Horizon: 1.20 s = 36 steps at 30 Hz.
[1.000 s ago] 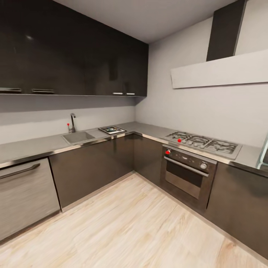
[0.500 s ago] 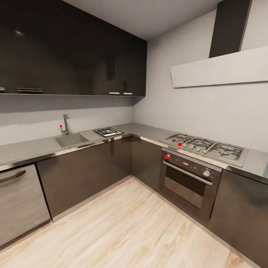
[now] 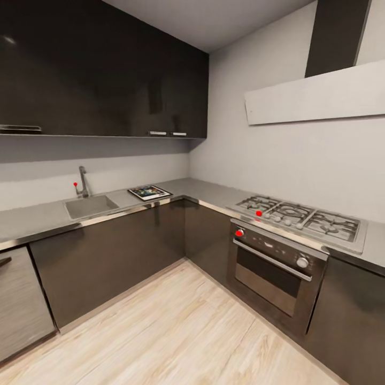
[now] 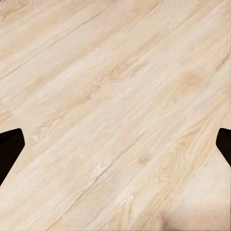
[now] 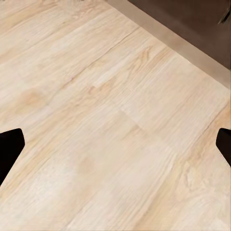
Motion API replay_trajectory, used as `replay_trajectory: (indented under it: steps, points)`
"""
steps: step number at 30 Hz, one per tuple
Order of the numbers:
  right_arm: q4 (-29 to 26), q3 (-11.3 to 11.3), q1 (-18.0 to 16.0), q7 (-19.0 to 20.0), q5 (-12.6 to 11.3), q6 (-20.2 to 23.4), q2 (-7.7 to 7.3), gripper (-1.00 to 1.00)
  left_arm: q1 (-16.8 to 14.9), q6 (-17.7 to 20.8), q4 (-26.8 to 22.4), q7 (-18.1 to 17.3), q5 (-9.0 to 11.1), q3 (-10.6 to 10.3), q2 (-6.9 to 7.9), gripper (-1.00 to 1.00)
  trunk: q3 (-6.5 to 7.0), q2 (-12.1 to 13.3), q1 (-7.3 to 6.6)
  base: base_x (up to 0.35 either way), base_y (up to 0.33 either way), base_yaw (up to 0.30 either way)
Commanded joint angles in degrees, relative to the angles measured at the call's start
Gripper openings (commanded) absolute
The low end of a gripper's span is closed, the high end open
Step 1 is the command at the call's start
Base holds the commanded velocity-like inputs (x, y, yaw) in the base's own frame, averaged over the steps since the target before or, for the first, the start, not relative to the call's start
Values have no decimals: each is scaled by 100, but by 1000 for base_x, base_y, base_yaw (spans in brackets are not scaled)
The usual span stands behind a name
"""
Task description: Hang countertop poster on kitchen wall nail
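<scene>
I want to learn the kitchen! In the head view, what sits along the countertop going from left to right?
Tap → sink → poster → gas hob.

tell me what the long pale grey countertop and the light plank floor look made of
The long pale grey matte countertop looks like stone or composite, with no gloss; its shiny front edge suggests a steel trim. The pale plank floor looks like wood or laminate: grain lines and board seams show.

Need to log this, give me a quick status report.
Both grippers open, empty, over wood floor. Poster flat on the countertop, between sink and corner. Nothing blocking it.
</scene>
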Motion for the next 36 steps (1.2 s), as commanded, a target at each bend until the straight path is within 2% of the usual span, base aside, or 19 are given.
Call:
replay_trajectory:
  steps: [1,9,13,22,27,30,36]
  points:
    - [5,-11,-3,-2,8,-18,1,100,1,-9,-6,-7,-14,4,-1,100,-5,-3,4,317,-78,0]
    - [-1,-4,-3,-3,7,-24,1,100,1,-9,-6,-7,-10,4,-1,100,-5,-3,4,318,-21,14]
    - [-2,-4,-3,-4,7,-29,18,100,1,-9,-6,-2,-6,4,-1,100,-5,-3,4,284,-1,228]
    - [-3,-6,-3,-5,7,-27,27,100,1,-9,-6,9,-5,9,-1,100,-5,-3,4,58,0,279]
    - [-3,-4,-3,-5,7,-27,26,100,1,-5,-7,16,-5,6,-1,100,-5,-3,4,19,0,128]
    - [3,-1,-3,-5,139,-30,19,100,1,-1,-6,19,-5,4,-7,100,-5,-3,4,244,-48,21]
    - [5,-8,-3,-8,679,-35,23,100,1,-1,-6,20,-5,4,-9,100,-5,-3,4,294,-64,8]
